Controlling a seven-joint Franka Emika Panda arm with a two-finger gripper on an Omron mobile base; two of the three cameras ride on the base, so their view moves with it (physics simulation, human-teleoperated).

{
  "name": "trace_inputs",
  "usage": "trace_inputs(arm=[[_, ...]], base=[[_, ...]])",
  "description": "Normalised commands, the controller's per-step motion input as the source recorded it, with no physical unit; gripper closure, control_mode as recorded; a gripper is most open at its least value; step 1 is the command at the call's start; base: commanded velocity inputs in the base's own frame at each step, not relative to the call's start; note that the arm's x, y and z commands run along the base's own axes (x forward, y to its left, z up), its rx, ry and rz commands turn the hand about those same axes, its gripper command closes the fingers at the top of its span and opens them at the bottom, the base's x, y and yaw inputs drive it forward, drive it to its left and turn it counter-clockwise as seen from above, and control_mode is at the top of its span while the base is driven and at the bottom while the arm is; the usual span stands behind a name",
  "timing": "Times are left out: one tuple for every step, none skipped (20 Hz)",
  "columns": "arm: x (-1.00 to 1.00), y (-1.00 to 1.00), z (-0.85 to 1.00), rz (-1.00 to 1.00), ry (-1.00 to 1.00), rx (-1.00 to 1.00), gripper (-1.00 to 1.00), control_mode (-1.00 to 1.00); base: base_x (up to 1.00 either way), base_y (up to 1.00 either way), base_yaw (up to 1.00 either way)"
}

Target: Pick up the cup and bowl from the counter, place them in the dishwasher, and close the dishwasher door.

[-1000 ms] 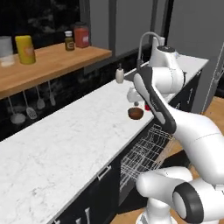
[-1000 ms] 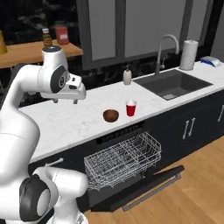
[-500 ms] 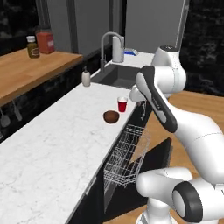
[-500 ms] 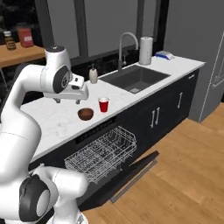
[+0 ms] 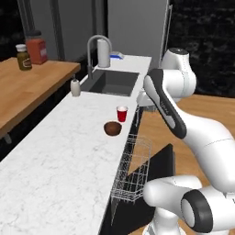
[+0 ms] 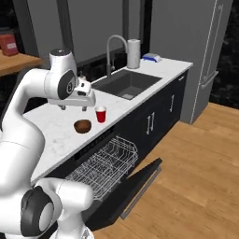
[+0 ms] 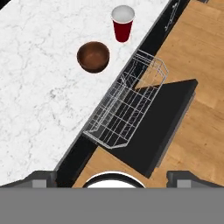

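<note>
The two-finger gripper point(image 6: 72, 108) hangs in front of the long white marble counter point(image 6: 56, 128), up and toward the robot from the small round dark brown bowl point(image 6: 82, 126) and touching nothing. In the right base view its short dark fingers point down with nothing between them, though how wide they stand apart cannot be told. In the hand view the gripper's dark tips point(image 7: 109, 178) barely rise at the bottom edge, set well apart.

The bowl point(image 5: 113, 128) sits upright near the counter's front edge, and the small red tapered cup point(image 5: 121, 114) with its white inside stands just beside it, toward the dark sink point(image 6: 127, 84); the two are close but not touching.

Below that edge the dishwasher point(image 6: 88, 154) is open: its white wire rack point(image 7: 127, 103) is pulled out and the flat black dishwasher door point(image 7: 168, 118) lies folded down over the orange-brown wooden floor point(image 6: 196, 163).

Behind the sink stand a curved silver tap point(image 6: 112, 49) and a white cylindrical roll point(image 6: 133, 53).
</note>
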Motion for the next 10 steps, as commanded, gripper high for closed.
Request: trace_inputs(arm=[[0.00,0.00,0.00,0.00,0.00,0.00,-1.00,1.00],[0.00,0.00,0.00,0.00,0.00,0.00,-1.00,1.00],[0.00,0.00,0.00,0.00,0.00,0.00,-1.00,1.00],[0.00,0.00,0.00,0.00,0.00,0.00,-1.00,1.00],[0.00,0.00,0.00,0.00,0.00,0.00,-1.00,1.00],[0.00,0.00,0.00,0.00,0.00,0.00,-1.00,1.00],[0.00,0.00,0.00,0.00,0.00,0.00,-1.00,1.00],[0.00,0.00,0.00,0.00,0.00,0.00,-1.00,1.00],[0.00,0.00,0.00,0.00,0.00,0.00,-1.00,1.00],[0.00,0.36,0.00,-0.23,0.00,0.00,-1.00,-1.00]], base=[[0.00,0.51,-0.27],[0.00,0.47,-0.26],[0.00,0.41,-0.25],[0.00,0.37,-0.25],[0.00,0.31,-0.25],[0.00,0.31,-0.24],[0.00,0.32,-0.24],[0.00,0.34,-0.24],[0.00,0.35,-0.24],[0.00,0.00,0.00]])
